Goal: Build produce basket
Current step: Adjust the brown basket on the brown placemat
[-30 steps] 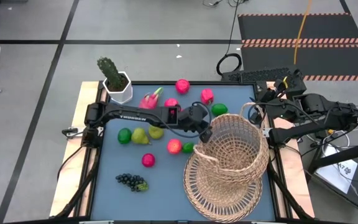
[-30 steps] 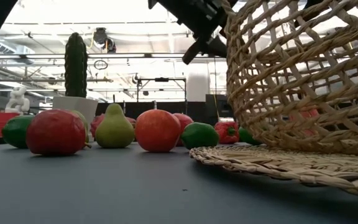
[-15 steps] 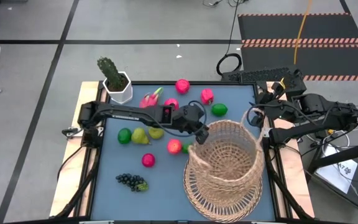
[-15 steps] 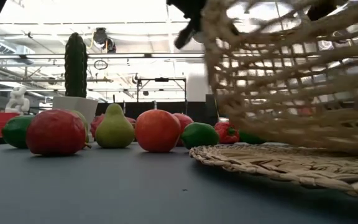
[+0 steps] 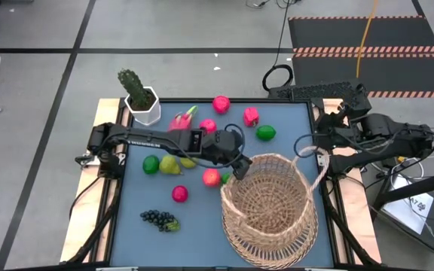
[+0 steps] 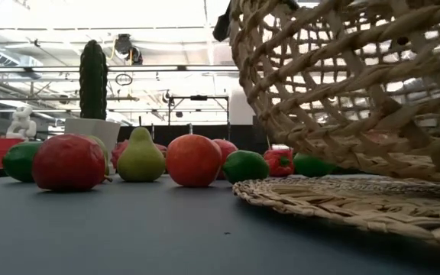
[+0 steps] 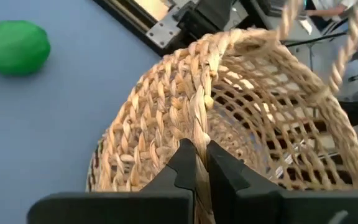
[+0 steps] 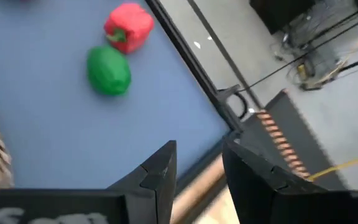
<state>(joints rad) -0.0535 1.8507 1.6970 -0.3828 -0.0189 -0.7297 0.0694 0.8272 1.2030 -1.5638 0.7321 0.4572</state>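
Observation:
The tan wicker basket [image 5: 268, 197] stands tilted at the table's near right, its mouth facing up, its loop handle [image 5: 308, 147] on the far right side. My left gripper [image 5: 239, 168] is shut on the basket's left rim. My right gripper [image 5: 328, 128] hovers open over the table's right edge, holding nothing. The produce lies loose on the blue table: a lime [image 5: 265, 132], a red fruit [image 5: 251, 116], pears [image 5: 170, 163], an apple [image 5: 212, 177] and grapes [image 5: 160, 219]. My left gripper pinches the basket's woven rim [image 7: 197, 127] on its left side, one finger [image 7: 180, 163] on the outer wall and the other [image 7: 221, 167] inside. The fingers come slanting down from the table's left. The basket hangs tilted, with its lower part on a flat woven disc [image 6: 334, 200].
A potted cactus [image 5: 138, 94] stands at the far left corner. The woven disc [image 5: 266, 239] under the basket fills the near right of the table. Bare blue table shows at the near left around the grapes. Cables and a striped mat lie on the floor beyond.
My left gripper has risen and drawn back toward the table's left and near edge, taking the rim with it. The basket has tipped a little further but is still tilted, its mouth still facing up, with its base staying on the disc.

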